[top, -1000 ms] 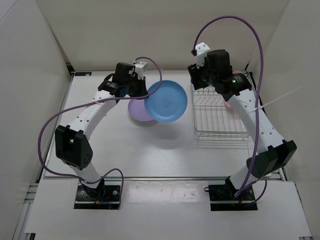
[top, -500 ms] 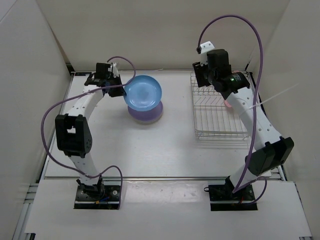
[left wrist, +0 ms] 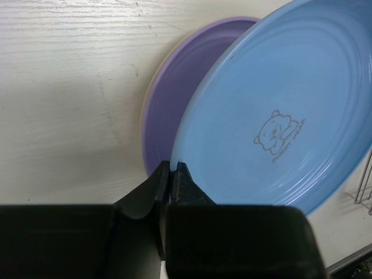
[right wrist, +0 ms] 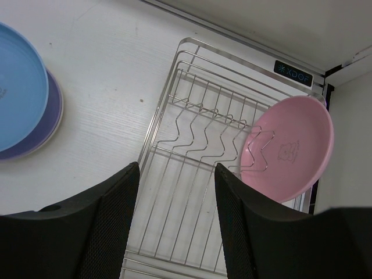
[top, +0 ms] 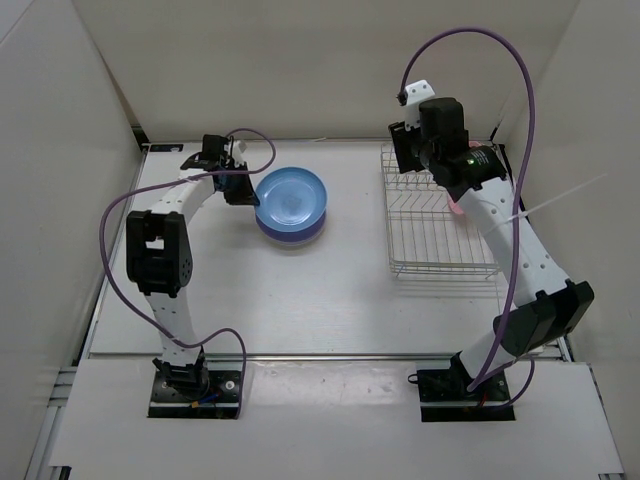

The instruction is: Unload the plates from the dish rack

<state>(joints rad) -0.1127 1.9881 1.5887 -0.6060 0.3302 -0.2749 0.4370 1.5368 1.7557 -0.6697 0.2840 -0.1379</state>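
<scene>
The blue plate [top: 290,197] lies on the lilac plate [top: 288,233] at the middle left of the table. My left gripper [left wrist: 172,167] is shut on the blue plate's [left wrist: 279,110] near rim, with the lilac plate [left wrist: 186,87] under it; a cream rim shows beneath the lilac one. The dish rack [top: 440,220] stands at the right. The pink plate [right wrist: 290,148] stands upright in its right end slot of the rack [right wrist: 197,145]. My right gripper [right wrist: 177,174] is open and empty above the rack [top: 410,150].
White walls enclose the table on the left, back and right. The rack sits close to the right wall. Purple cables loop above both arms [top: 480,60]. The blue and lilac stack also shows at the left edge of the right wrist view [right wrist: 23,104].
My left gripper lowered the blue plate from a tilted, raised pose onto the lilac plate and drew back left. My right arm shifted slightly above the rack.
</scene>
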